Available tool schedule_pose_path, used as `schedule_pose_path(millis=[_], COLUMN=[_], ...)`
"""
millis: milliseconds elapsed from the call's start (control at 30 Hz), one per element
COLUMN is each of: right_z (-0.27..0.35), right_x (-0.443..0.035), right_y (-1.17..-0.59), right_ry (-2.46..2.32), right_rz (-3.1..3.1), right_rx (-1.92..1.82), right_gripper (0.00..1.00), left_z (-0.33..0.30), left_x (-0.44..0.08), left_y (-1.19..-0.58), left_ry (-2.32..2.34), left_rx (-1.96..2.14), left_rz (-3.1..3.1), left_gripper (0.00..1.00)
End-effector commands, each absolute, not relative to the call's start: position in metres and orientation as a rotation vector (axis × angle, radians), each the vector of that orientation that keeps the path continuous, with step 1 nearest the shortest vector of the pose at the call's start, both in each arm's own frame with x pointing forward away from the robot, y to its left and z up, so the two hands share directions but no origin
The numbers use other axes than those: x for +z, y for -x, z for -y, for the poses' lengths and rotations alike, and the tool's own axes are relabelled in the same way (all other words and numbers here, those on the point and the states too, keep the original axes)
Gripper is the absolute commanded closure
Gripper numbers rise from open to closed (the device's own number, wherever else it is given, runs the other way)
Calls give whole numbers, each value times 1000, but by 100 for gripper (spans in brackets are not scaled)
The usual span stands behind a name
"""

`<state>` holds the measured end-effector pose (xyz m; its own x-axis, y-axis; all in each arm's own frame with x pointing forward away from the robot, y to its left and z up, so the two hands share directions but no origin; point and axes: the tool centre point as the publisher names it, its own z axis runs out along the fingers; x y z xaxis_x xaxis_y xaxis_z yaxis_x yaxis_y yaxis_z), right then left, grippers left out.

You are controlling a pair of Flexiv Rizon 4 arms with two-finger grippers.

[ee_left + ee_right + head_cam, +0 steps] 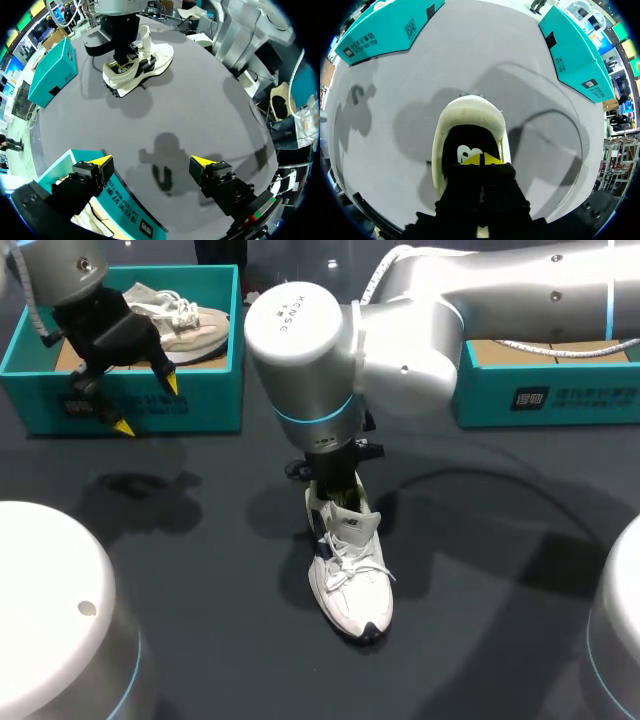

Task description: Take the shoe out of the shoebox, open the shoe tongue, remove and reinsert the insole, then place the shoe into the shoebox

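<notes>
Right arm (420,320): silver-grey cylindrical links, pale blue joint ring, dark lettering on round end cap, white braided cable (560,348) alongside. Left gripper (148,405): black housing, two pointed yellow fingertips (124,426). Bases (50,610): white domes, blue-lit rims.

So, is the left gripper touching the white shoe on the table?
Apart. The left wrist view shows the left gripper open over the shoebox, with a wide stretch of bare table between it and the white shoe.
</notes>
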<state>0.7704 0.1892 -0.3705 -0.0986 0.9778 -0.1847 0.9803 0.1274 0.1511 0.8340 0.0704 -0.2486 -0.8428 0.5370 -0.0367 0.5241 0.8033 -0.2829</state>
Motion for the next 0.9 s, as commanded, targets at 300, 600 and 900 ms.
schedule_pose_path(millis=[300,600,900], right_z=[-191,-191,-200], right_x=[-388,-384,-382], right_y=[-773,-772,-769], right_ry=[-1968,-1947,-1895], right_rz=[-2150,-2149,-2123], right_rx=[-59,-47,34], right_gripper=[100,100,100], left_z=[-71,-71,-71], left_x=[-248,-248,-248], left_y=[-833,-833,-833], left_ry=[865,865,865], left_rx=[437,437,437], left_rz=[2941,2941,2941], left_gripper=[0,0,0])
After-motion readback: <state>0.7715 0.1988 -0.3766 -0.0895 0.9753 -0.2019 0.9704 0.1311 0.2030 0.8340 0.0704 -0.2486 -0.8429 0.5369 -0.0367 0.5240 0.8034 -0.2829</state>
